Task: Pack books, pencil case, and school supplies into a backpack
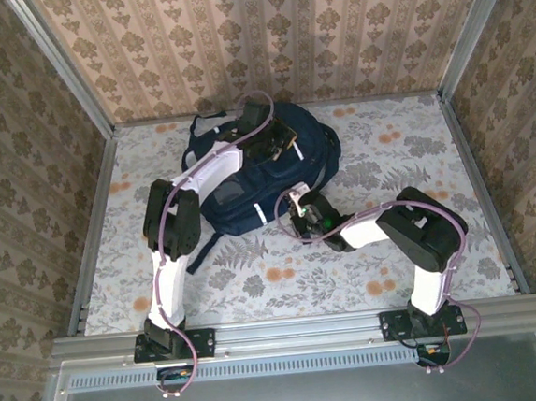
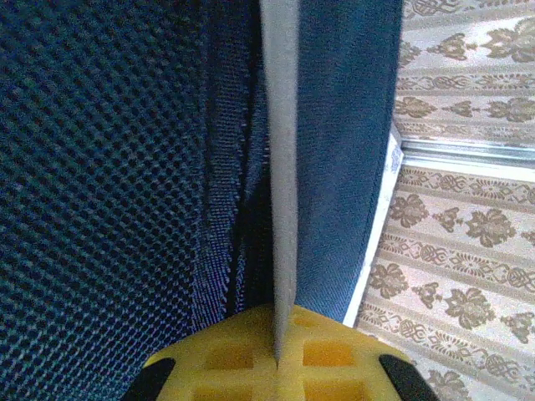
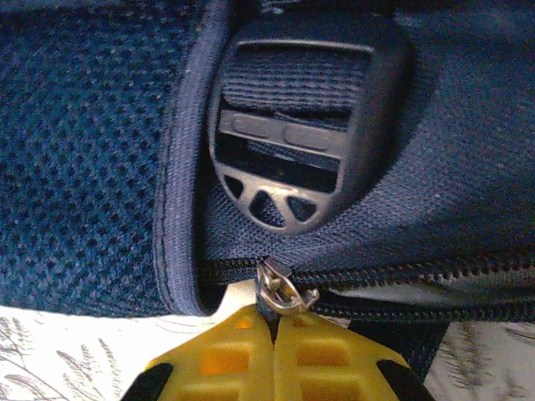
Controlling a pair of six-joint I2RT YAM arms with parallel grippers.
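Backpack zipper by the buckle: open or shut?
Open, at least there: right of the zipper pull, the two tooth rows stand apart, something pale between. The right gripper pinches it.

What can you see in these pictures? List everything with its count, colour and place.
backpack: one, navy blue, far middle of the table
grey strip: one, grey, on the backpack
buckle: one, black, above the zipper pull
zipper pull: one, silver, on the backpack
table: one, pale floral
walls: three, tan patterned, around the table
left arm: one, white and black, over the backpack
right arm: one, white and black, near right
left hand: one, yellow, shut on the grey strip
right hand: one, yellow, shut on the zipper pull
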